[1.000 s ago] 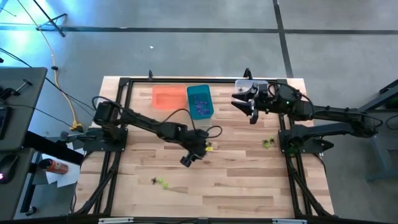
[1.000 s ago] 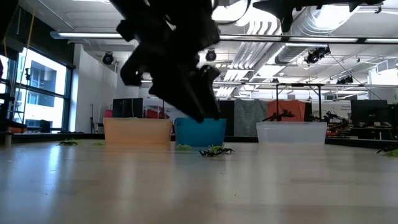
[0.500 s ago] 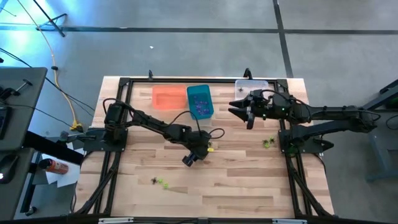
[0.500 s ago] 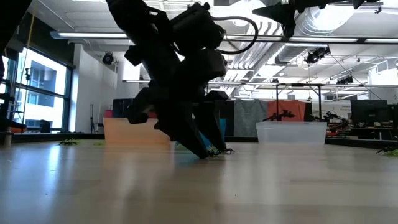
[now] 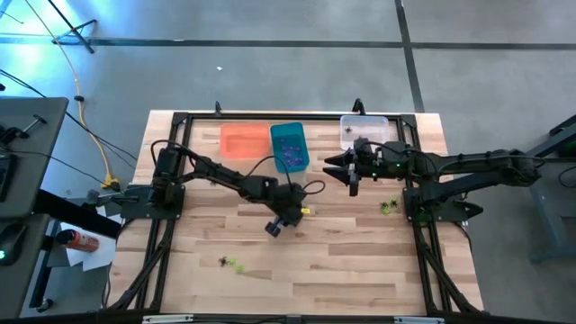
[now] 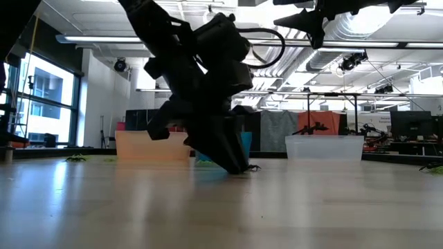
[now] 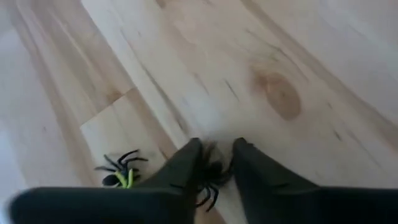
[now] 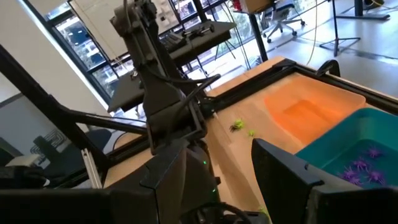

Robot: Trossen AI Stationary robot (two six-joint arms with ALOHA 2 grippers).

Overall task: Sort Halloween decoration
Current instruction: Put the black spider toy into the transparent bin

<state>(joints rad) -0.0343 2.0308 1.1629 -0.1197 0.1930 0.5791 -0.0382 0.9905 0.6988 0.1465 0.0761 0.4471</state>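
- Since a second ago my left gripper (image 7: pixel 214 163) has dropped onto the surface (image 7: pixel 298 56) and drawn its fingers in; they are now closing on a black spider (image 7: pixel 213 177) between the tips.
- A second spider (image 7: pixel 119 174), black with a yellow-green one, lies just beside my left finger, untouched.
- My right gripper (image 5: pixel 351 178) has slid out from over the clear bin (image 5: pixel 373 126) and hangs high, fingers apart, empty.
- I judge the spider feather-light, its thin legs springy plastic that will bend and slip.
- Best hold is across the small stiff body; legs alone might flick it away.
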